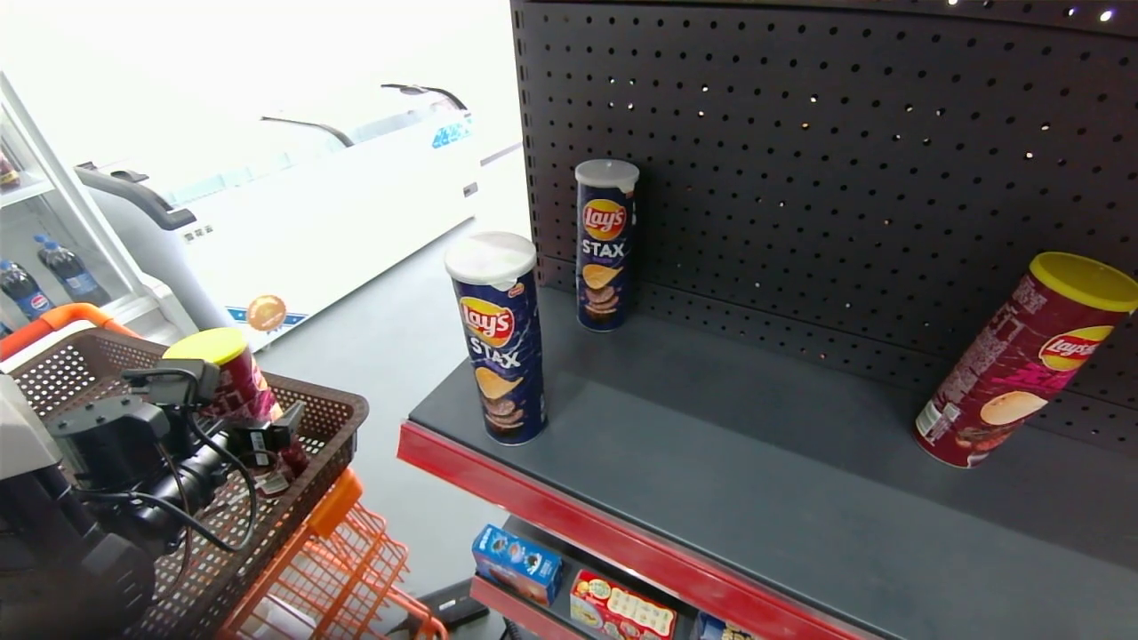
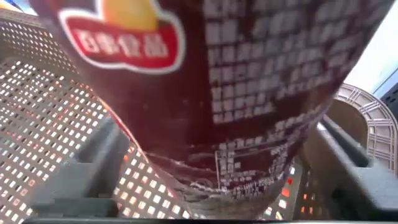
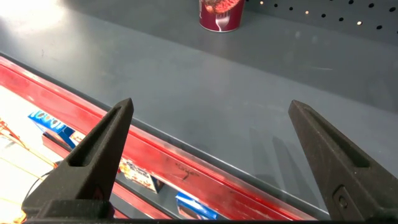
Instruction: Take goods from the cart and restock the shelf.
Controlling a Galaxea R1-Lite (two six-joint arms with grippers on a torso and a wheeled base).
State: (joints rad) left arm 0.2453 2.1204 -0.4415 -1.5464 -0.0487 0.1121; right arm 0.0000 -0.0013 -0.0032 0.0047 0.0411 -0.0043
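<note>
1. the maroon can (image 1: 233,384) with the yellow lid is standing inside the brown cart basket (image 1: 333,416), lower left of the head view.
2. the left gripper (image 2: 217,130) is being seen closing around the can's lower body, with a finger (image 2: 93,171) on each side.
3. the right gripper (image 3: 211,162) is being kept wide open with nothing between its fingers, above the shelf (image 1: 711,444) and its red front edge.
4. the can is being judged light, with a stiff but thin cardboard wall and a glossy, slippery skin, so moderate squeeze is being advised.
5. a mid-body hold is being judged steadier than a low one, since the top may swing.
6. two blue cans (image 1: 498,338) are being noted upright at the shelf's left, and another maroon can (image 1: 1022,364) is standing upright at the right.
</note>
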